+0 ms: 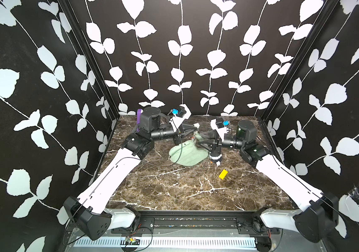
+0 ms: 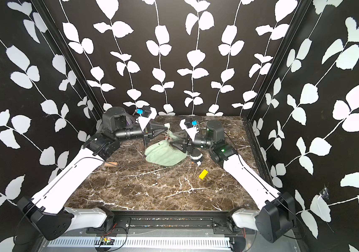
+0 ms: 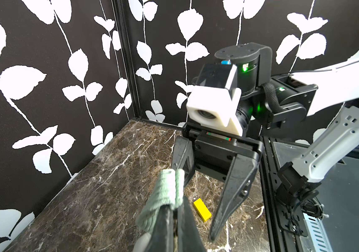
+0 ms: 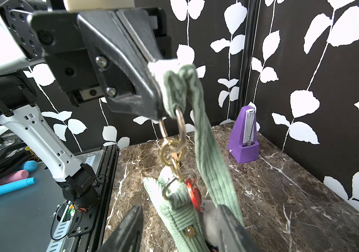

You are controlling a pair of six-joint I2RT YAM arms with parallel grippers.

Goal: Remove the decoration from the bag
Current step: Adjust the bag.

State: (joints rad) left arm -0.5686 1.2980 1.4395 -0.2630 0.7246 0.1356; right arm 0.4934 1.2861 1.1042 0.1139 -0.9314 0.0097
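The sage-green bag [image 1: 185, 155] lies mid-table with its far end lifted. My left gripper [image 3: 175, 209] is shut on a fold of the bag's strap [image 4: 209, 157] and holds it up. Gold rings [image 4: 172, 148] hang from the strap down to the bag's corner [image 4: 178, 216]. There a red clip [image 4: 192, 194] carries a grey plush decoration [image 4: 209, 216], mostly hidden behind one finger. My right gripper [image 4: 180, 207] is open, its jaws on either side of that corner, with a gap showing on one side. In both top views the right gripper [image 2: 173, 139] points left at the raised end.
A yellow block [image 1: 223, 174] lies on the marble near the right arm. A small black, white and orange object [image 1: 215, 158] sits under the right wrist by the bag. A purple metronome [image 4: 245, 139] stands in the back left corner. A wooden piece [image 2: 111, 164] lies under the left arm.
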